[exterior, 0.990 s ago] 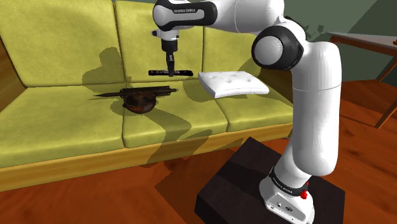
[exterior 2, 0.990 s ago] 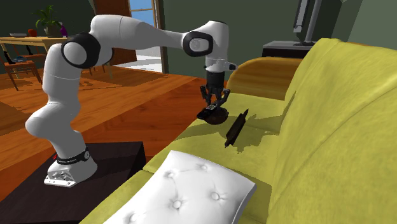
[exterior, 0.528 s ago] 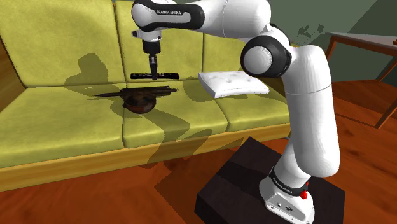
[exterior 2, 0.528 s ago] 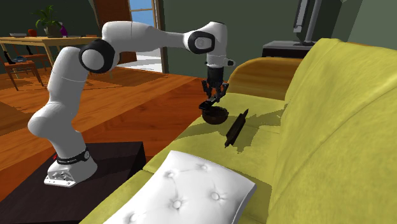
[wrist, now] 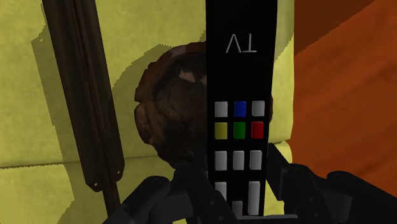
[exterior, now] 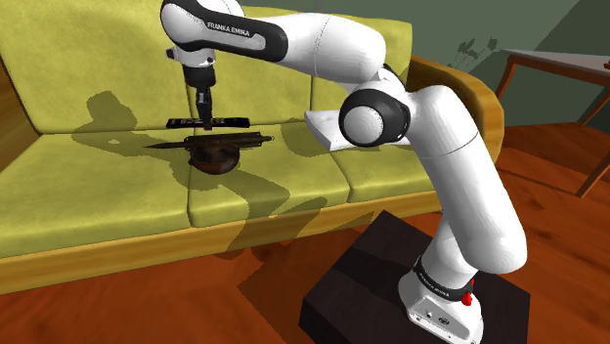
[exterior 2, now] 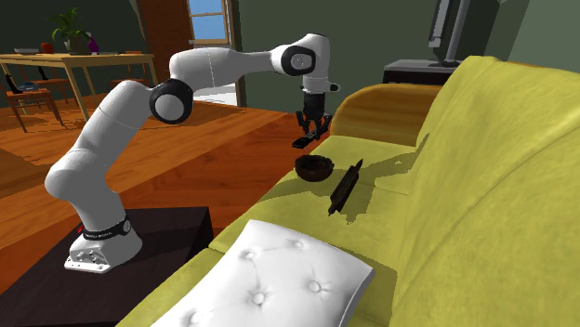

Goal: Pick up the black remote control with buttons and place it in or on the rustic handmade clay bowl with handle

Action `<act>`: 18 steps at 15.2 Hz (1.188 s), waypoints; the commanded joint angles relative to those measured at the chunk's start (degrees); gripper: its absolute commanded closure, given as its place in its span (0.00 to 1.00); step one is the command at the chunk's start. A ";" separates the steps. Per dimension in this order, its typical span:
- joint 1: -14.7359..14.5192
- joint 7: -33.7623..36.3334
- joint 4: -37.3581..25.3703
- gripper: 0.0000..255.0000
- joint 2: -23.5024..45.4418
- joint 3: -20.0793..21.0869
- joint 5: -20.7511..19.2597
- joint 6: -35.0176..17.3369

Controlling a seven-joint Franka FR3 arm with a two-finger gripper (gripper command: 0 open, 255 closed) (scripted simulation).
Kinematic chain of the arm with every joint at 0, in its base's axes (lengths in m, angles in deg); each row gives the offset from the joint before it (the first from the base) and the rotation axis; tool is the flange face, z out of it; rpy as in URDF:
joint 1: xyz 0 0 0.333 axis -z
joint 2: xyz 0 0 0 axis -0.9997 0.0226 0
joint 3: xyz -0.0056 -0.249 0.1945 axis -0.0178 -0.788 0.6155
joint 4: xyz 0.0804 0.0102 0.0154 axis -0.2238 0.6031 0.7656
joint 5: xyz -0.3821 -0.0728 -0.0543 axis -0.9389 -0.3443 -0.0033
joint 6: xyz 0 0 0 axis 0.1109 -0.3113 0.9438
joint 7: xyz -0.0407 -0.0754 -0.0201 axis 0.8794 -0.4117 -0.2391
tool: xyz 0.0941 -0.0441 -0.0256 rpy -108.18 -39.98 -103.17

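The gripper (exterior: 205,118) clasps a slim, flat black remote (wrist: 242,76) with square white and coloured buttons. In the shoulder view the remote hangs at twelve o'clock of the rough, rounded brown bowl (exterior: 215,159). A long straight stick (wrist: 86,95) lies on the yellow-green sofa cushion (exterior: 88,186).

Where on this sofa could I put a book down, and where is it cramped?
Bare: the seat cushion left of the bowl in the shoulder view, and the seat front between bowl and white pillow. Crowded: around the bowl, with a long dark stick beside it and the pincer holding the remote above.
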 commanded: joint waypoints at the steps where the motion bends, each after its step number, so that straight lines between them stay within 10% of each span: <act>1: -0.36 0.44 0.63 1.00 0.20 0.05 -0.02 -0.87; 18: -0.76 0.37 16.89 1.00 -3.74 0.00 -0.11 -13.19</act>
